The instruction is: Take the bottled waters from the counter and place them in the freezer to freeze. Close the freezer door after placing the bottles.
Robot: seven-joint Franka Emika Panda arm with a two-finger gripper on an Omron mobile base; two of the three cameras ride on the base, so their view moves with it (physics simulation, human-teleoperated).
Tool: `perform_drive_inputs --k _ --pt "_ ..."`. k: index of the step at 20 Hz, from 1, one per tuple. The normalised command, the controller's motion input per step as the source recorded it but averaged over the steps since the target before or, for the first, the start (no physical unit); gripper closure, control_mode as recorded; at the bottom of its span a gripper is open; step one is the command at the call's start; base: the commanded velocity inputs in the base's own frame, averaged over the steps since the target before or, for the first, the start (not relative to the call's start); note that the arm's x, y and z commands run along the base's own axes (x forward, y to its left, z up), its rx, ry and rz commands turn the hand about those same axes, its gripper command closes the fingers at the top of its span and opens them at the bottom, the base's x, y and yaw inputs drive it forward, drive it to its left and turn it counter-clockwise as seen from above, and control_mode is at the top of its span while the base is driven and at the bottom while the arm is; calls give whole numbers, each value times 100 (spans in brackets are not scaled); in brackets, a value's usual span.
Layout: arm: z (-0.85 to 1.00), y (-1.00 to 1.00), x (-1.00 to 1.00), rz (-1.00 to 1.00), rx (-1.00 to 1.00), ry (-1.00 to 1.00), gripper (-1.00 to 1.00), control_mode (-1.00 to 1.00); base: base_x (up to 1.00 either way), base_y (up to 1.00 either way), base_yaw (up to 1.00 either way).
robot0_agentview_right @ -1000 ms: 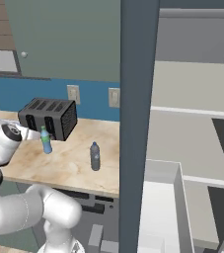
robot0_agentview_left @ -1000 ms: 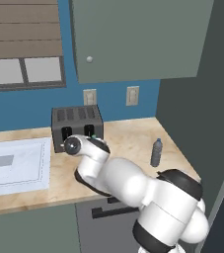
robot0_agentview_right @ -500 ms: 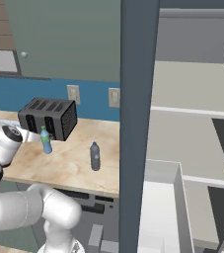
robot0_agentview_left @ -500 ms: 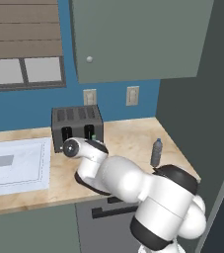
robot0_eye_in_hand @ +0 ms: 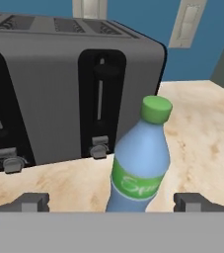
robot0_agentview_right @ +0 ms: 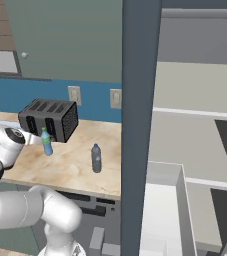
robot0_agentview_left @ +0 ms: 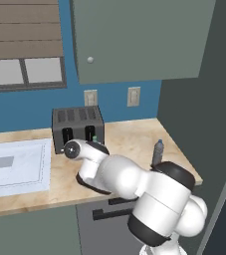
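The blue bottled water (robot0_eye_in_hand: 140,163) with its green cap stands upright on the counter (robot0_eye_in_hand: 202,133), just in front of the toaster. My gripper (robot0_eye_in_hand: 112,203) is open, with one fingertip (robot0_eye_in_hand: 32,201) on each side of the bottle's lower body and not touching it. From the right base view the same blue bottle (robot0_agentview_right: 46,142) stands beside my white hand. The smoky grey bottle (robot0_agentview_right: 96,158) stands alone further right, near the counter's right end (robot0_agentview_left: 158,152). The freezer (robot0_agentview_right: 200,115) is open, showing pale shelves. Its door (robot0_agentview_right: 137,125) is seen edge-on, with white bins (robot0_agentview_right: 162,210).
A dark four-slot toaster (robot0_agentview_left: 78,128) stands right behind the blue bottle. A white sink basin (robot0_agentview_left: 15,164) lies to the left. A grey-green wall cabinet (robot0_agentview_left: 139,40) hangs above the counter, and my own arm arches over the counter's front edge.
The arm's shoulder and elbow have crept slightly up and left. The hand stays at the blue bottle, and neither bottle has moved.
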Motion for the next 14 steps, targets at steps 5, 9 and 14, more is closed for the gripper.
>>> perform_drive_inputs --k 5,9,14 --pt "0 -6 9 0 0 0 -100 -100 0 0 0" --pt "-5 -17 13 0 0 0 -100 -100 0 0 0" --pt "-3 -15 12 0 0 0 -100 -100 0 0 0"
